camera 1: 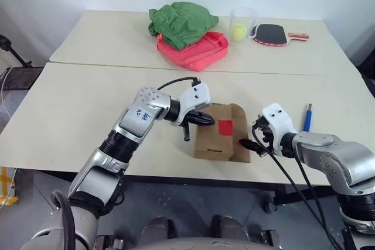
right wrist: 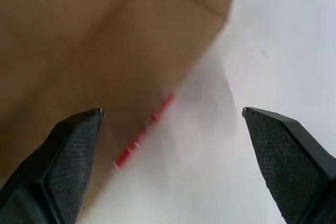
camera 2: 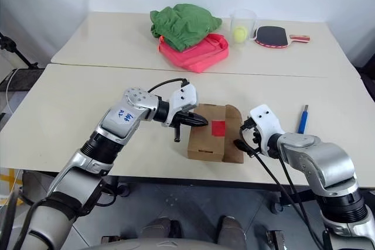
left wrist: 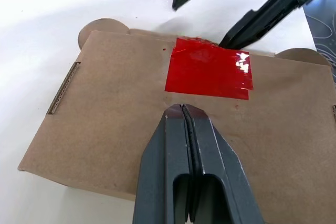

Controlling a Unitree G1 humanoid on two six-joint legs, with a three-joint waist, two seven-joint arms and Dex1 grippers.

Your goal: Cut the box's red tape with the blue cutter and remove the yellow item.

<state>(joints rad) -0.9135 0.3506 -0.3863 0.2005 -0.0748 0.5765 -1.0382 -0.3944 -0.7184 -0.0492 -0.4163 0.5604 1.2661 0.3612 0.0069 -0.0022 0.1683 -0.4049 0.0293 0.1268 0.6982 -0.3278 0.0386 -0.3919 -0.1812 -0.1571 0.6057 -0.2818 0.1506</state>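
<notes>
On your near white table [camera 1: 70, 121] sits the box [camera 1: 214, 141] with red tape [camera 1: 225, 126], left gripper [camera 1: 206, 119] clenched empty above it, right gripper [camera 1: 249, 143] released beside it, blue cutter [camera 1: 307, 117] lying right.

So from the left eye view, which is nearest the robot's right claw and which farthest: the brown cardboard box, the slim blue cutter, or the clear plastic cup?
1. Brown cardboard box, right beside the right claw, on its inner side.
2. Slim blue cutter, lying just beyond, on the outer side.
3. Clear plastic cup, away on the far table.
</notes>
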